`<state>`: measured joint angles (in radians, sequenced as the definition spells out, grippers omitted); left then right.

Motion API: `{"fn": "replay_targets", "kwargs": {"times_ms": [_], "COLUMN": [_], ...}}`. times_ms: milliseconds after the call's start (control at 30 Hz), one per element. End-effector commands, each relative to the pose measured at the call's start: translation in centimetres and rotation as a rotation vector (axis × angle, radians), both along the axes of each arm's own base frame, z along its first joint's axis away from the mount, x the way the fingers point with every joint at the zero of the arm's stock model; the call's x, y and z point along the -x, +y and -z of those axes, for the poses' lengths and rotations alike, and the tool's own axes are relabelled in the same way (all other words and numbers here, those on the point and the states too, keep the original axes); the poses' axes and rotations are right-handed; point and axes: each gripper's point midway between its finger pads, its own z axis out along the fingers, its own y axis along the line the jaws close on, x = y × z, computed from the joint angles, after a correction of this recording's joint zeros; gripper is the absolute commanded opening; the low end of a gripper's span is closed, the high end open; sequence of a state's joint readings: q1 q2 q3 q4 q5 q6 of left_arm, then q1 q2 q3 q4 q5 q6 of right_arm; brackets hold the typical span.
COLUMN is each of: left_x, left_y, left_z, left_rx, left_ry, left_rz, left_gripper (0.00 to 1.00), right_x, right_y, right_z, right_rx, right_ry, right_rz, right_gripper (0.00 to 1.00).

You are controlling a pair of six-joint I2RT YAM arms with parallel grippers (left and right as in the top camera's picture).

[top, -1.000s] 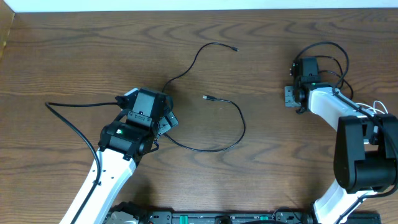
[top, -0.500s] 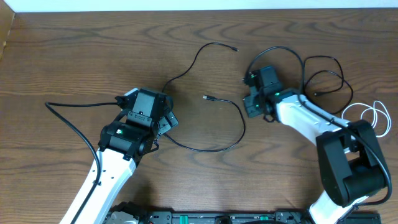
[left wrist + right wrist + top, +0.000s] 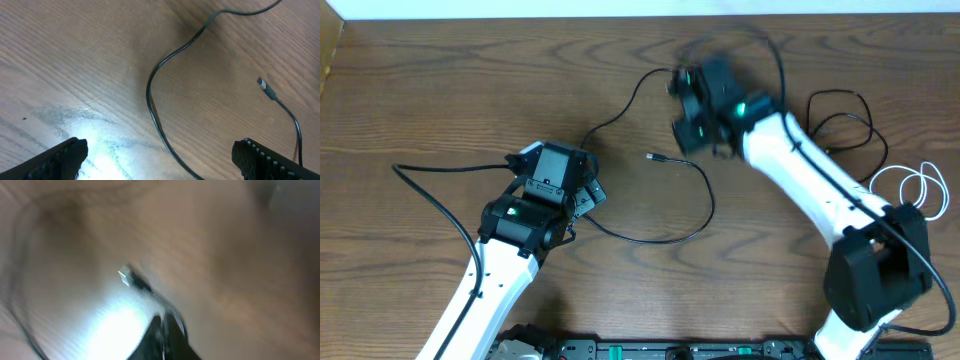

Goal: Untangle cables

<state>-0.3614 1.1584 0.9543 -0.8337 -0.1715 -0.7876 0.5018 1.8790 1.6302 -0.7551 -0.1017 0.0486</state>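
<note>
my right gripper [image 3: 692, 105] swung left, now over top end of black cable [image 3: 708, 205]; jaws blurred, can't tell | left gripper [image 3: 160, 145] spread wide, empty | white cable [image 3: 920, 185] lies apart, probably already free

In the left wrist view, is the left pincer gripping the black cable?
No. The left pincer is open, its fingers wide apart, and the black cable lies loose between them, touching neither.

The right tool [image 3: 685, 125] has swung from the right edge to the frame's upper middle, blurred over the black cable [image 3: 712, 205]'s upper plug. More of the white cable [image 3: 918, 186] shows at right.
</note>
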Motion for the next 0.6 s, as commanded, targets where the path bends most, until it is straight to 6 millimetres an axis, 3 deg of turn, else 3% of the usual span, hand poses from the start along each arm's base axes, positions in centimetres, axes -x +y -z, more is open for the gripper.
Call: {"fn": "replay_targets", "kwargs": {"times_ms": [0, 100, 167, 367, 467, 567], "left_x": [-0.3, -0.3, -0.3, -0.3, -0.3, -0.3], "left_y": [0.4, 0.4, 0.4, 0.4, 0.4, 0.4], "left_z": [-0.3, -0.3, -0.3, -0.3, -0.3, -0.3], "left_rx": [-0.024, -0.024, -0.024, -0.024, -0.024, -0.024], "left_ry": [-0.009, -0.01, -0.01, -0.009, -0.009, -0.009], "left_rz": [-0.005, -0.006, -0.006, -0.005, -0.006, -0.005], "left_gripper": [0.98, 0.98, 0.98, 0.98, 0.98, 0.98], "right_x": [-2.4, -4.8, -6.5, -11.1, -13.0, -14.2], "right_y": [1.3, 1.8, 1.9, 1.4, 1.2, 0.9], "right_z": [-2.8, -3.7, -3.1, 0.7, 2.4, 4.4], "right_rx": [-0.021, -0.01, 0.006, 0.085, 0.075, 0.078], "right_ry": [-0.036, -0.087, -0.127, -0.229, -0.254, -0.261], "right_rz": [0.001, 0.026, 0.051, 0.085, 0.101, 0.118], "right_gripper": [0.01, 0.01, 0.01, 0.01, 0.09, 0.07]}}
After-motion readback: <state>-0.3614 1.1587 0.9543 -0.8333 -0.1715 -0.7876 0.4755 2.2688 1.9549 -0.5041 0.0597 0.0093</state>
